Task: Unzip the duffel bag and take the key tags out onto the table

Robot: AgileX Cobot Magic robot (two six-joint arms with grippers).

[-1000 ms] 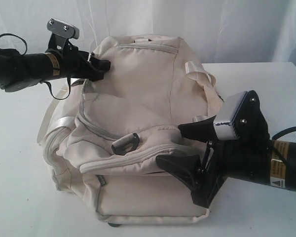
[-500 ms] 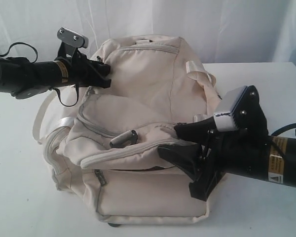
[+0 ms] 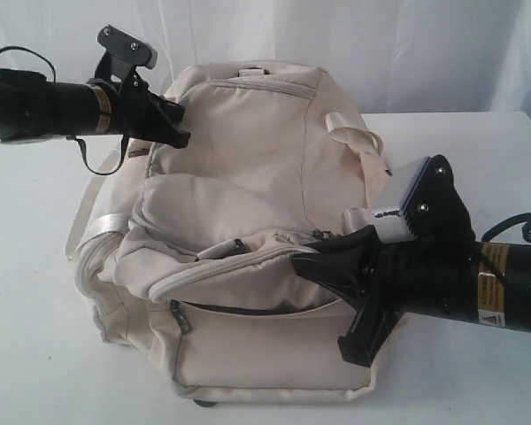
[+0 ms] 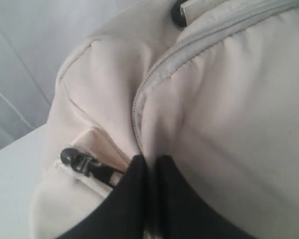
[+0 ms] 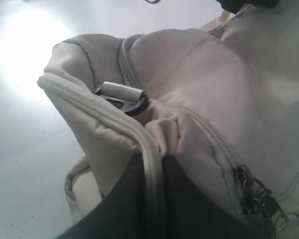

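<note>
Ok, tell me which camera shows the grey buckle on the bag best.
The right wrist view: the grey buckle lies close and unobstructed on a fold of the duffel bag. The exterior view shows it small, half sunk in the fabric. The left wrist view does not show it, though it shows a zipper seam.

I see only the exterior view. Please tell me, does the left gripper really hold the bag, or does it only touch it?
Observer: It holds. The left gripper is shut on a fold of the bag, right on the zipper line.
Operator: And the right gripper?
Observer: The right gripper pinches the bag's corded edge.
Operator: Any zipper pull near it?
Observer: Small metal rings, perhaps pulls, hang close beside it.
</note>
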